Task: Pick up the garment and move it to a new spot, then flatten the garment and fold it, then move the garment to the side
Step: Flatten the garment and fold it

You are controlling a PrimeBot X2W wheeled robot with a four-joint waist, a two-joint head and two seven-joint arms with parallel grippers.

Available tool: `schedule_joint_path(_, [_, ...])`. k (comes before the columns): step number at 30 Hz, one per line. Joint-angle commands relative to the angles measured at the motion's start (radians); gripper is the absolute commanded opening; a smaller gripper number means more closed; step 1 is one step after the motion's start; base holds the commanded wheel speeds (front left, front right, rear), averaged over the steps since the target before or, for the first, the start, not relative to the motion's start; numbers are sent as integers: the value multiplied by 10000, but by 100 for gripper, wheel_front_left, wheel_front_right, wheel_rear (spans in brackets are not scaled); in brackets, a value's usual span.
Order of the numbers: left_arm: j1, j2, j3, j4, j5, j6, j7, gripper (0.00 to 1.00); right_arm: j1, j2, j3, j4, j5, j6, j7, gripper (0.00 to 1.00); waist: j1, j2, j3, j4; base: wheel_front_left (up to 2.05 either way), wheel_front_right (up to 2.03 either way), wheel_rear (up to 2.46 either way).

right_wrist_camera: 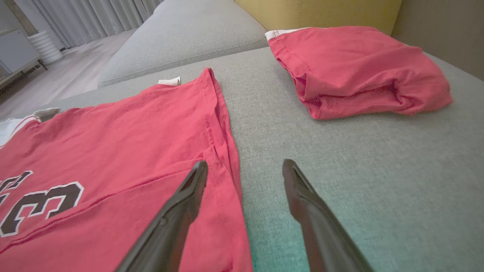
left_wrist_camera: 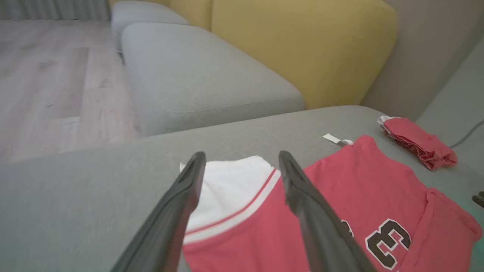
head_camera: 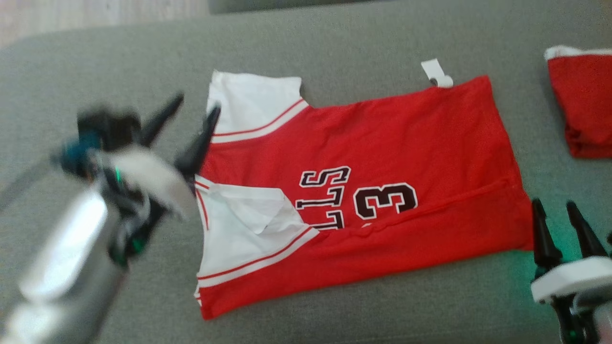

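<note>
Plainly, a red jersey (head_camera: 382,143) lies spread out in the middle of the grey sofa seat (head_camera: 334,38). Its white sleeves point toward the seat's left edge and its hem toward the right edge, and a black number 3 with white outline faces up. A long crease runs along its near side, and a small white tag (head_camera: 436,72) sticks out at its far right corner. The left gripper (head_camera: 198,102) is at the sleeve end, its jaws spread apart and holding nothing. The right gripper (head_camera: 553,203) is at the jersey's near right corner, its jaws likewise apart and empty, one finger over the red hem and the other over bare grey cloth. A second red garment (head_camera: 585,105), folded, rests apart from the jersey near the seat's far right edge.
</note>
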Motion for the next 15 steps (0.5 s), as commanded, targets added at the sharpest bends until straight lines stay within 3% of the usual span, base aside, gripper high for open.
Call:
schedule_joint_path(1, [-933, 490, 339, -13, -109, -130, 577, 100, -380, -182, 154, -408, -136, -9, 46, 100, -2, 0, 587, -300, 0, 0, 0])
schedule_joint_path(8, [-4314, 711, -124, 2415, -1075, -562, 4064, 100, -1013, 20, 416, -609, -499, -9, 199, 100, -2, 0, 1479, -988, 0, 0, 0])
schedule_joint_path(15, [-5728, 1205, -227, 4444, -814, -590, 4905, 100, -1699, 492, 554, -469, -347, -9, 72, 100, -2, 0, 2166, -1949, 0, 0, 0])
